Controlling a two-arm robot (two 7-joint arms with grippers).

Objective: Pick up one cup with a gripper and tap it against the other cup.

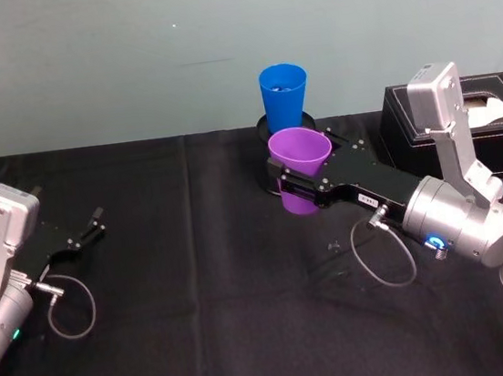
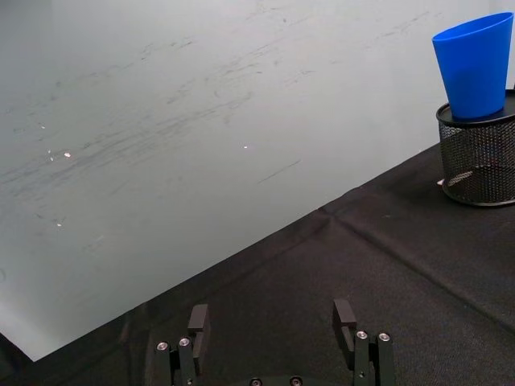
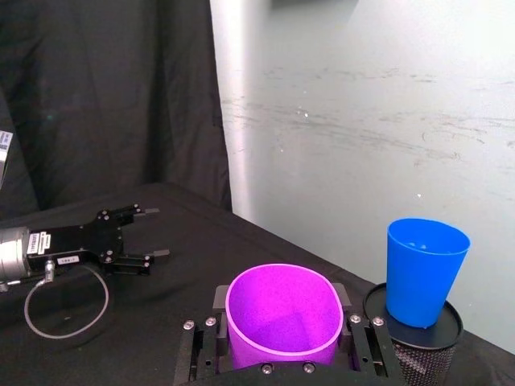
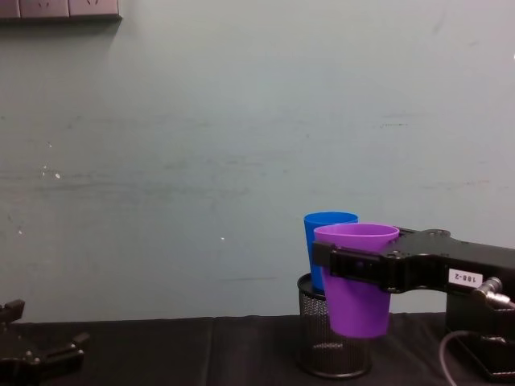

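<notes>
Black-draped table [image 1: 206, 340], seen from my remote station: the rig is midway through the cup tap. The right arm reaches in across the cloth, and the right gripper [image 1: 301, 182] has its flat jaws pressed against both sides of the purple cup [image 4: 356, 305], pinching it just under the rim. The left gripper [image 2: 269, 322] sits low over the table at the robot's far left, fingers spread and empty, well apart from both cups.

By my reading, the pick-up is done. In the chest view the purple tumbler's base hangs clear of the cloth, upright, in front of the black wire-mesh pen holder [image 2: 479, 161]. The blue cup [image 1: 283, 97] stands perched on top of that holder, near the back wall and just beyond the purple one. The right wrist view shows a gap between the two cups, so I judge that they are not touching now and that the tap itself is left to do. That should take a short push towards the blue cup, gentle enough not to knock it off its perch.

The count, big to small: one table, two arms with one gripper each, one black tissue box [image 1: 464, 121] at the right rear, one mesh holder, and two cups, one blue and one purple.
</notes>
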